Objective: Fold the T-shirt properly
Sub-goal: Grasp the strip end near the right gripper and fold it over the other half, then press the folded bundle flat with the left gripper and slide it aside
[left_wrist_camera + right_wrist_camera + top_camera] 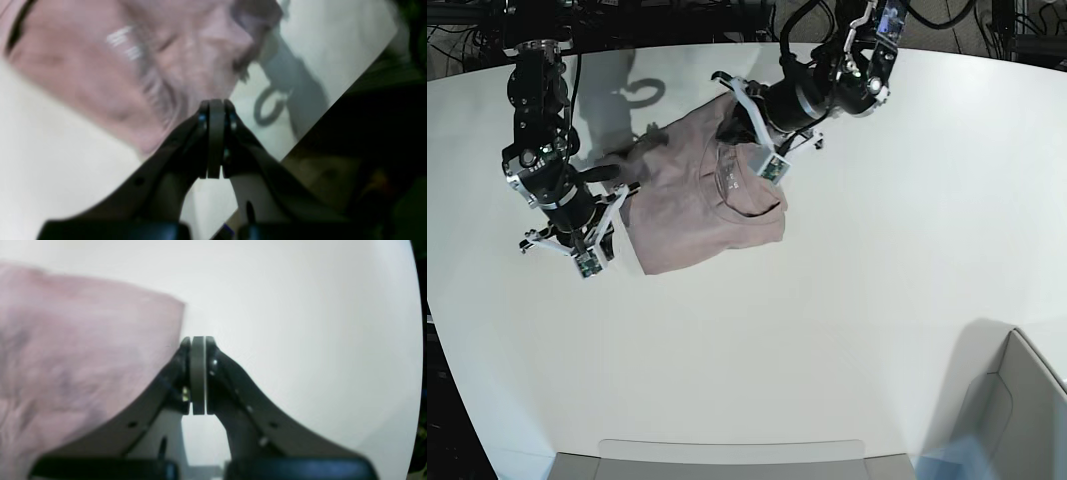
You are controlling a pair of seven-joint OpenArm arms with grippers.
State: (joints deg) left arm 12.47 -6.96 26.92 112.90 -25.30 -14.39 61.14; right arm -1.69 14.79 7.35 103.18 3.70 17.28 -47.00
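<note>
My left gripper (216, 106) had jaws pressed together, apparently empty; right gripper (198, 341) likewise together, beside the cloth edge. The T-shirt (697, 195) lay bunched, partly folded, on the white table (877, 250) between both arms. Best move, I judged: flatten wrinkles, square edges before the next fold. Grey bin (1012, 420) at table corner, contents not visible.

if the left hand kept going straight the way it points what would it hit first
Most likely the T-shirt: the shut left hand points straight at its pink cloth, though blur hides how far off it is.
</note>
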